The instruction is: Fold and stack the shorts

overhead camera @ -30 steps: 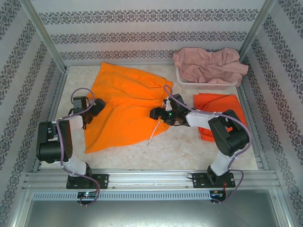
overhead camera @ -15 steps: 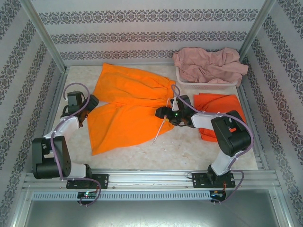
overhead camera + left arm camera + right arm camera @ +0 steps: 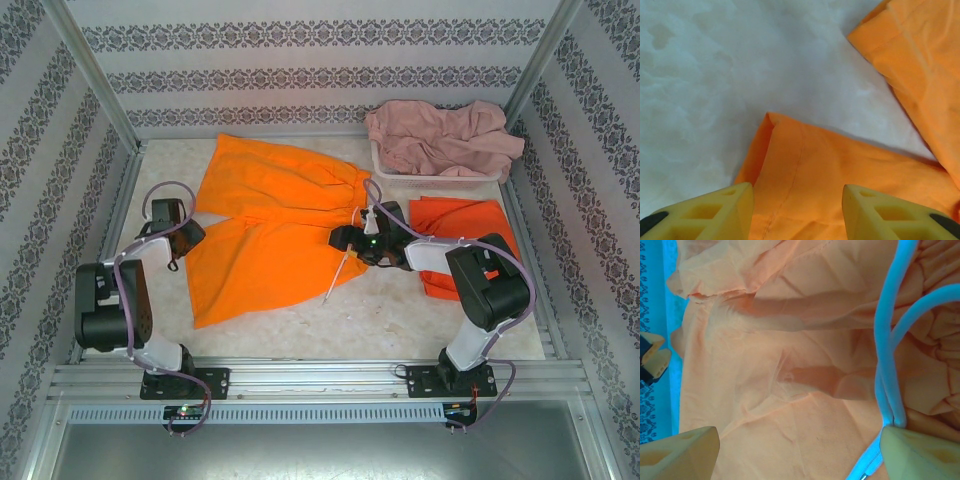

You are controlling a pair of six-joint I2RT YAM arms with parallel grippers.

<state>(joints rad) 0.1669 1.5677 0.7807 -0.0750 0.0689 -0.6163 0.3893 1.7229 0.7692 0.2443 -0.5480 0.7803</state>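
Left pincer (image 3: 797,212) is straddling, jaws apart, a leg-hem corner of the spread orange shorts (image 3: 270,230) on the surface (image 3: 400,310); I am aiming to pinch the hem's full thickness, not skid off. My right pincer (image 3: 800,450) is hovering open over the waistband, its white drawstring (image 3: 888,340) risking a snag. Folded orange shorts (image 3: 465,225) and pink shorts (image 3: 440,135) in the basket (image 3: 385,168) are lying well aside.

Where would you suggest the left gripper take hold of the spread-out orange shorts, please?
Probably the near leg's hem corner on the spread-out orange shorts, coming from the left: that stitched edge lies flat on the table, facing the left gripper.
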